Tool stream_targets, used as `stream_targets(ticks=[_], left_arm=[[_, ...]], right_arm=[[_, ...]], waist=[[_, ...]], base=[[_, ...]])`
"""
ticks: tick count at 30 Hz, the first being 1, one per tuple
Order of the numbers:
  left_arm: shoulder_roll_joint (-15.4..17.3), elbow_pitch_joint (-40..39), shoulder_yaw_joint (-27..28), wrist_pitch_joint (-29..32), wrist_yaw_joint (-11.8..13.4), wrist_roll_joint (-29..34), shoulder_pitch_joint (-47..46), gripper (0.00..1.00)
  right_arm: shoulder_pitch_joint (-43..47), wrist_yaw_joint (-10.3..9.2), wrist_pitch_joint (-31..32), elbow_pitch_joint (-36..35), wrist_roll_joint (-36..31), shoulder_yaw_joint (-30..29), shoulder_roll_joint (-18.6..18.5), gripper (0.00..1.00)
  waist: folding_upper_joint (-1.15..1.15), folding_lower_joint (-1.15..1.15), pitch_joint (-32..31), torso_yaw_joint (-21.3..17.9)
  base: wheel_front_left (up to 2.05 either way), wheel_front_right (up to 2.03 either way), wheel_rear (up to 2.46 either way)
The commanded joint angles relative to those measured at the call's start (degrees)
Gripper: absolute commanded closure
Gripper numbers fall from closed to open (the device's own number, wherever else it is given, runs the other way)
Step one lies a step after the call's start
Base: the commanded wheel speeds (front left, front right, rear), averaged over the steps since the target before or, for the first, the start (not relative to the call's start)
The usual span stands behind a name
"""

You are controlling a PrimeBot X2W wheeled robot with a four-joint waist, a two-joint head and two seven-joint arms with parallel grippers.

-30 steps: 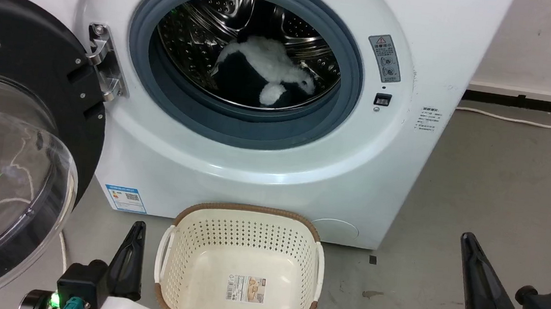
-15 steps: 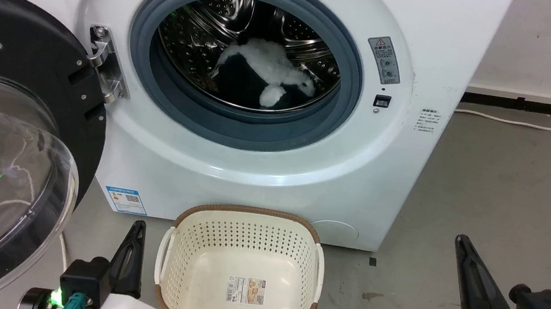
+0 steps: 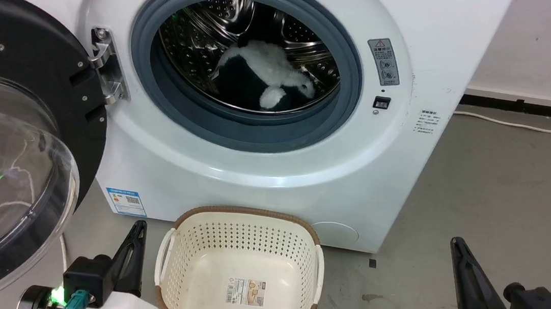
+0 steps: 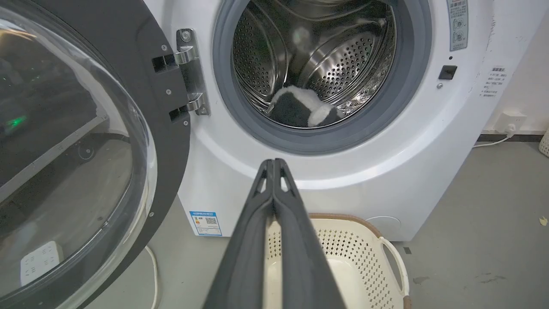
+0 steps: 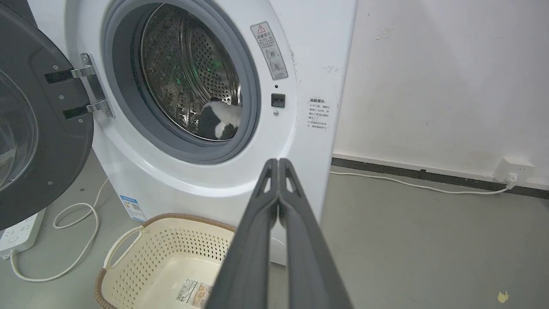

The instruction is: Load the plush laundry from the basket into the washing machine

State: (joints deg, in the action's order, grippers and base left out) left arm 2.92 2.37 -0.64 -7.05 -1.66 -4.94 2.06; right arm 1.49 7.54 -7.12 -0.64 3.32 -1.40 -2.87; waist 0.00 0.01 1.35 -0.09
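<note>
**Item 1. Left pincer** (image 3: 136,232). We record it closed. In the left wrist view its two dark fingers lie pressed together along their length, gripping nothing. It points up toward the washer front.

**Item 2. Right pincer** (image 3: 458,253). We log it closed as well. In the right wrist view its fingers meet at the tips, and it holds nothing.

**Item 3. Plush laundry** (image 3: 269,69). This is a fluffy black-and-white panda toy. It lies low inside the steel drum (image 3: 190,38), near the front lip. We place it well ahead of and above both pincers, between their two lines and apart from each.

**Item 4. Basket** (image 3: 249,212). It is cream and perforated, with a brown rim and a white handle at each side. It stands on the floor (image 3: 506,199) between the two pincers. It is just beside the left pincer on that pincer's inner side, and farther from the right one. A sticker label (image 3: 246,290) shows on its bare bottom.

**Item 5. Washing machine** (image 3: 253,172). It is white and front-loading. We note it straight ahead of both pincers, just beyond the basket. A grey door ring (image 3: 237,130) frames its round opening.

**Item 6. Door** (image 3: 10,147). It has a black rim and a clear dome, and it stands swung open on a steel hinge (image 3: 105,65). It is on the outer side of the left pincer, near it.

**Item 7. Surroundings.** In the right wrist view a white cable (image 5: 77,223) and a power strip (image 5: 17,231) lie on the floor below the door, across the basket from the right pincer. A pale wall (image 5: 429,86) stands well beyond that pincer's tips.
</note>
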Motion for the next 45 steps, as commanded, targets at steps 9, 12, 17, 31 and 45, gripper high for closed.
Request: stream_targets(ticks=[9,12,17,31,45], left_arm=[[-0.01,-0.62,0.29,1.32,0.53,1.28,-1.14,1.00],[-0.01,-0.72,0.31,1.67,0.60,1.51,-1.20,1.00],[-0.02,-0.90,0.35,2.25,0.72,1.88,-1.29,1.00],[-0.02,-1.44,0.45,4.01,1.06,3.00,-1.57,1.00],[-0.03,-1.90,0.55,5.53,1.36,3.97,-1.82,1.00]], right_arm=[[-0.87,-0.03,1.36,0.22,-1.01,0.34,0.00,1.00],[-0.90,-0.03,1.72,0.24,-1.15,0.41,0.00,1.00],[-0.97,-0.04,2.30,0.28,-1.39,0.51,0.00,1.00],[-1.16,-0.04,4.07,0.42,-2.10,0.84,0.00,1.00],[-1.33,-0.05,5.60,0.53,-2.71,1.12,0.00,1.00]], waist=[[0.00,0.00,-0.23,0.02],[0.00,0.00,-0.30,0.02],[0.00,0.00,-0.41,0.03],[0.00,0.00,-0.76,0.05],[0.00,-0.01,-1.06,0.07]], base=[[0.00,0.00,0.00],[0.00,0.00,0.00],[0.00,0.00,0.00],[0.00,0.00,0.00],[0.00,0.00,0.00]])
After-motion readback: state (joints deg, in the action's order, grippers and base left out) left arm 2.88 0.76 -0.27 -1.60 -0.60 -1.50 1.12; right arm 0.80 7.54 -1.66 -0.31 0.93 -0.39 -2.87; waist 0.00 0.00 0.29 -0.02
